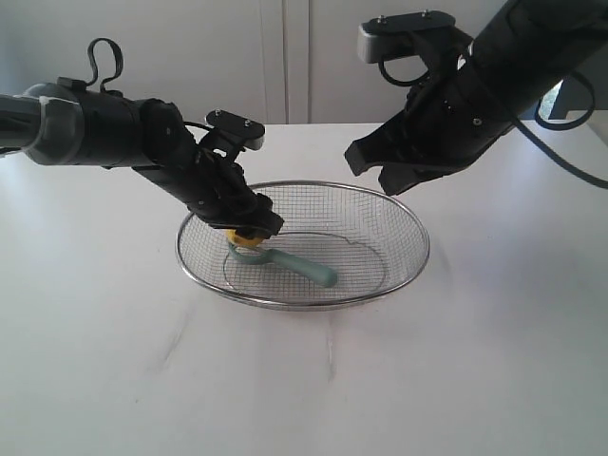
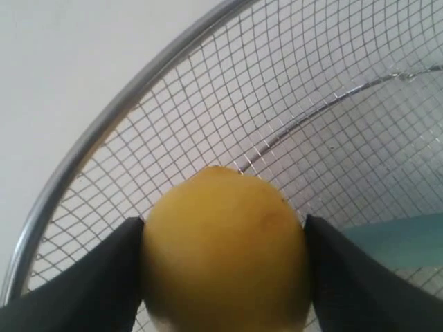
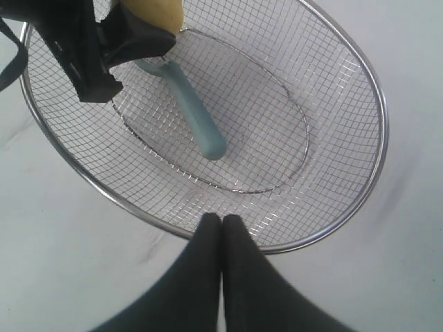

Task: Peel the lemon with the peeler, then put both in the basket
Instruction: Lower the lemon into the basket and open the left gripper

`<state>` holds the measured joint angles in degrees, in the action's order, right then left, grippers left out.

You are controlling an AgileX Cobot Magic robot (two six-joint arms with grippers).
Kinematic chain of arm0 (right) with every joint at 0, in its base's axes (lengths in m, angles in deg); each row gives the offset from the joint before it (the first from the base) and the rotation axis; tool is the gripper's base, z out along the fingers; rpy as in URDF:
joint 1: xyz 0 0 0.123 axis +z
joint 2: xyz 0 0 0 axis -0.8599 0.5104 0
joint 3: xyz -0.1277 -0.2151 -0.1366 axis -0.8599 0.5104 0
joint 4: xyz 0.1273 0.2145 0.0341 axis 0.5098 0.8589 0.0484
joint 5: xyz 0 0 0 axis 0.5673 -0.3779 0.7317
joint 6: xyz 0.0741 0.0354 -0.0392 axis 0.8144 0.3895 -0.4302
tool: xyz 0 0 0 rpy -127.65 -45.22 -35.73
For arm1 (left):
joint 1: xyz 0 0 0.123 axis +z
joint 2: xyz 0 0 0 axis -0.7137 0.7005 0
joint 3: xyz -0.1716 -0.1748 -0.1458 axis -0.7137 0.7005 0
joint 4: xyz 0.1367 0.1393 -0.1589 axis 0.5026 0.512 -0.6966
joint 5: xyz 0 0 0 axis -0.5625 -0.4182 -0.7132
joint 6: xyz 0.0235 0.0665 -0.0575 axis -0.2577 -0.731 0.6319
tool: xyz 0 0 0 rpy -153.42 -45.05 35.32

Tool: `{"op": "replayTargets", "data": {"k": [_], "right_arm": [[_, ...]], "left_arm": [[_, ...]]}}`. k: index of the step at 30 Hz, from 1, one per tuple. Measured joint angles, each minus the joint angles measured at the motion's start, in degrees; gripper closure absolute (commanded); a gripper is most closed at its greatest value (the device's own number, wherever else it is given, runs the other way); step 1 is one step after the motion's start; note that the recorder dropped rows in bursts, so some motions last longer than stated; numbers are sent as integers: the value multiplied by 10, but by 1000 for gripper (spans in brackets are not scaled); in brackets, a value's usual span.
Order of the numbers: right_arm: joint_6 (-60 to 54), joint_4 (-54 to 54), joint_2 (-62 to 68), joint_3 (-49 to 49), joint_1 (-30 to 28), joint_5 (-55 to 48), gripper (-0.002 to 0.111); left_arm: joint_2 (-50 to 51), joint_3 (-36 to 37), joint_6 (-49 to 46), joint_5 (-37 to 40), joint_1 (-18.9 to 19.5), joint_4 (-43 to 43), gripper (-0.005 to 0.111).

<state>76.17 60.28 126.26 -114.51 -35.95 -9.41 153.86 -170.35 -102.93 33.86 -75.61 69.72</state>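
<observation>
Yellow lemon [image 2: 225, 249] clamped between left fingers [image 2: 90, 287] inside basket [image 3: 325, 124]; right fingers [image 3: 206, 277] pressed together.

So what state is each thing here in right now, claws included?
basket: upright on the table.
left gripper: shut on the lemon.
lemon: held inside the basket.
peeler: lying loose on the basket's mesh.
right gripper: shut, empty, in the air.

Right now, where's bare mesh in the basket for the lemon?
Free: mesh floor from the peeler handle to the basket rim on the right arm's side. Crowded: opposite side, left gripper holding the lemon at the peeler head.
</observation>
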Motion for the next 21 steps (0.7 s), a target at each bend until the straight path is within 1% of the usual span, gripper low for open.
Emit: {"op": "replayTargets", "data": {"k": [1,2,3,4,5,9,14,17,19,20,21], "right_arm": [[0,0,0,0,0,0,108],[0,0,0,0,0,0,108],[0,0,0,0,0,0,108],[0,0,0,0,0,0,108],[0,0,0,0,0,0,108],[0,0,0,0,0,0,108],[0,0,0,0,0,0,108],[0,0,0,0,0,0,108],[0,0,0,0,0,0,108],[0,0,0,0,0,0,108],[0,0,0,0,0,0,108]], "left_arm": [[0,0,0,0,0,0,62],[0,0,0,0,0,0,50],[0,0,0,0,0,-4,46],[0,0,0,0,0,-6,36],[0,0,0,0,0,-10,31],[-1,-1,0,0,0,-12,30],[-30,-1,-9,4,0,-8,30],[-52,-1,-13,33,0,28,30],[-71,-1,-13,75,0,72,32],[-86,-1,-13,100,0,99,35],[-99,-1,-13,120,0,120,42]]}}
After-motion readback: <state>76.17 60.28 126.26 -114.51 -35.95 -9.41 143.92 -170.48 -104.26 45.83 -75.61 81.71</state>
